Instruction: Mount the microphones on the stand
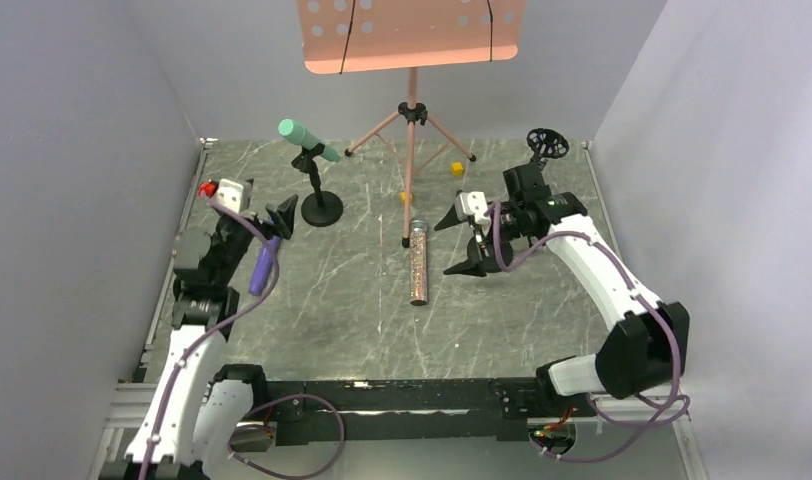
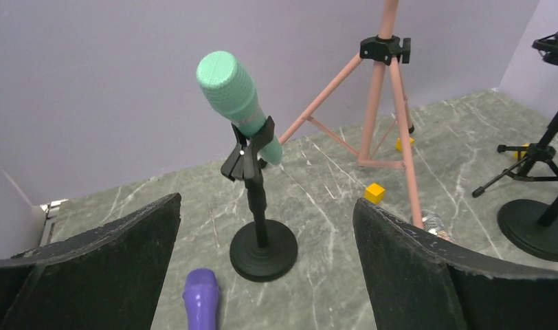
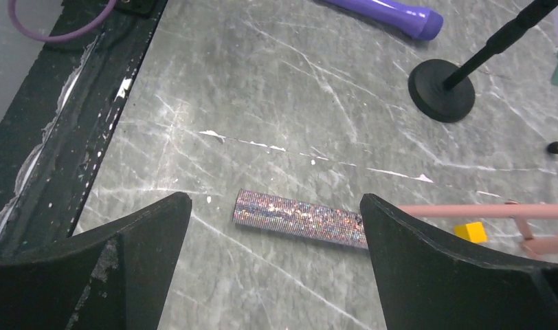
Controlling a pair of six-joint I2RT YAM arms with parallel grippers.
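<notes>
Left tool (image 1: 280,218) and right tool (image 1: 460,243): fingers apart on both, nothing gripped; one of three microphones mounted.
Mint-green microphone (image 1: 304,137) sits tilted in the clip of a round-base stand (image 1: 322,208) toward the desk's (image 1: 342,310) far-left corner. Purple microphone (image 1: 263,266) lies flat near the left edge, one end showing between the left tool's fingers, but that arm points level, high above it. Glittery microphone (image 1: 418,262) lies mid-desk, mesh head toward the far edge beside the pink music stand (image 1: 412,150); the right tool hangs just beside it, straddling it in the wrist view. An empty clip stand (image 1: 547,142) waits at the far-right corner, the likely destination.
</notes>
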